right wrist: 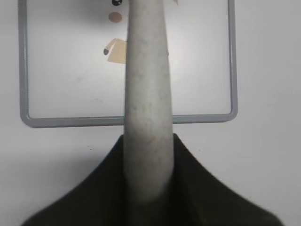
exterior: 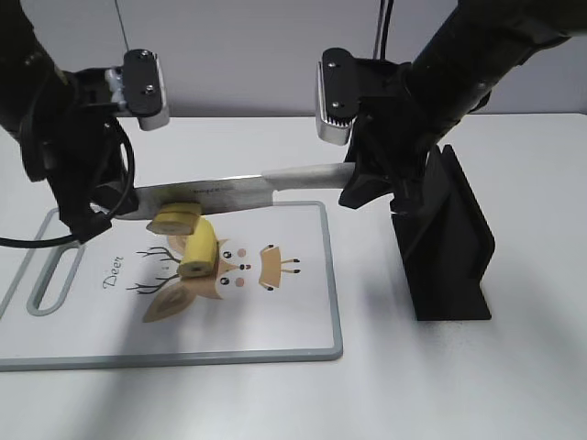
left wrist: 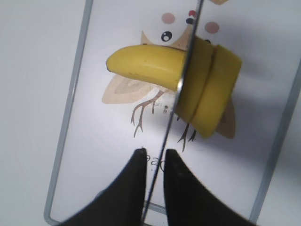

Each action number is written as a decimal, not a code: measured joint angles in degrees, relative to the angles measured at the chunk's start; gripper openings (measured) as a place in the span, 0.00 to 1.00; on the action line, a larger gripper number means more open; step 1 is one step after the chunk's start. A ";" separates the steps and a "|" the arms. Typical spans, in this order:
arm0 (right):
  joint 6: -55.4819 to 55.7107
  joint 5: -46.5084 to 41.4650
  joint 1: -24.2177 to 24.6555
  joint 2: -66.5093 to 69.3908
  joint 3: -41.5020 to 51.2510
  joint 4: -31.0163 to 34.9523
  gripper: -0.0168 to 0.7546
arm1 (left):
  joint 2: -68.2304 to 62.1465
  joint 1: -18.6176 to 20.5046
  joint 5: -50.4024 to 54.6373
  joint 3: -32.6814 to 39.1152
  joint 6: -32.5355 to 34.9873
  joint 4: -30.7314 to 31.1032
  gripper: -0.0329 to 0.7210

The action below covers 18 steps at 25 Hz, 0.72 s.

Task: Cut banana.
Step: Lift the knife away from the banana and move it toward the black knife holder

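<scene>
The banana [exterior: 198, 246] lies on the white deer-print cutting board [exterior: 303, 316]. In the left wrist view the banana [left wrist: 146, 66] has two slices cut off it, which cling to the side of the knife blade. The knife [exterior: 215, 194] hangs level just above it. My right gripper [exterior: 353, 188] is shut on the pale knife handle [right wrist: 146, 89], which fills its jaws [right wrist: 148, 150]. My left gripper [exterior: 92, 218] is at the blade's tip. Its fingers [left wrist: 154, 154] stand a narrow gap apart with the thin blade [left wrist: 181, 84] running between them, light showing on both sides.
A black knife stand [exterior: 449, 247] sits on the table right of the board, under my right arm. The board's grey rim [right wrist: 127, 121] and its handle slot [exterior: 55, 280] are in view. The table is white.
</scene>
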<state>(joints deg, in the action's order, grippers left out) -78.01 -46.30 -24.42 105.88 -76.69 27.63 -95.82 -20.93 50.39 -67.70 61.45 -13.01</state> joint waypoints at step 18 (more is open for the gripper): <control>9.14 -1.22 0.00 -3.02 0.00 0.59 0.23 | 23.43 11.88 -1.06 -1.11 -21.52 5.27 0.82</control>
<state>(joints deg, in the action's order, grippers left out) -68.87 -47.52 -24.42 102.86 -76.69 28.22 -72.38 -9.06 49.33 -68.81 39.93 -7.75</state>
